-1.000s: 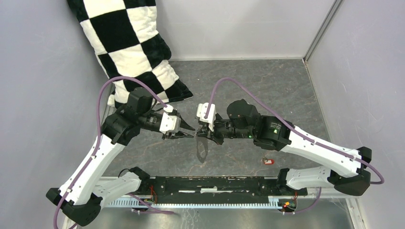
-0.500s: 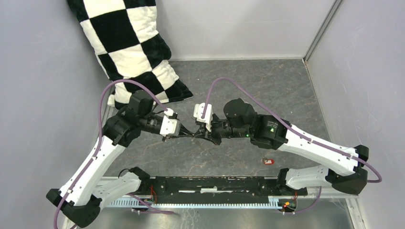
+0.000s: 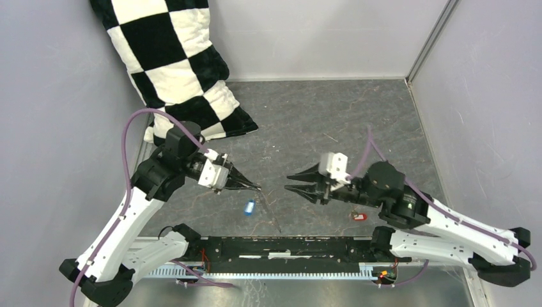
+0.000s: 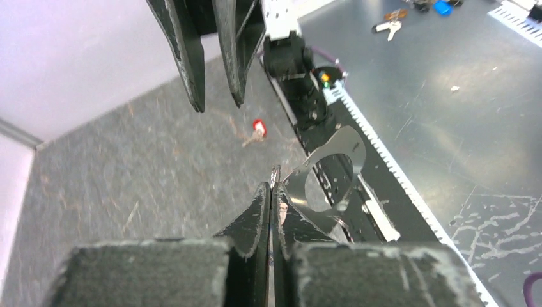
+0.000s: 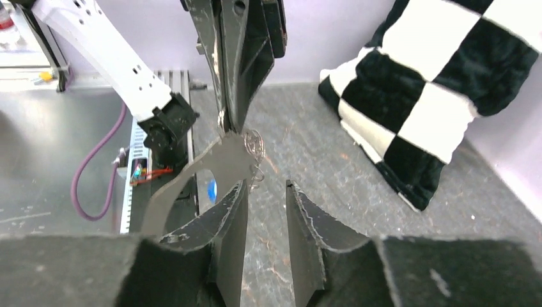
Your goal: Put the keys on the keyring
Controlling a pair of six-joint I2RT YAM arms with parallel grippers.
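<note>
Pillow (image 3: pixel 167 57) at 11 o'clock: plush, black/white checks, leaning in the corner. Table (image 3: pixel 358 121) has a grey mottled, scuffed top. Both arms are bent at the elbow and reach toward centre, hands tip to tip with a gap between. Left hand (image 3: pixel 257 187) is pinched tight on the keyring (image 4: pixel 350 144), a thin flat grey band loop hanging off its tips toward 5 o'clock. Right hand (image 3: pixel 287 182) has its fingers parted, narrow gap, level with the ring but off it. Blue key (image 3: pixel 250 206) lies on the table at 6 o'clock of the left tips. Red key (image 3: pixel 359 217) lies at 5 o'clock of the right hand.
</note>
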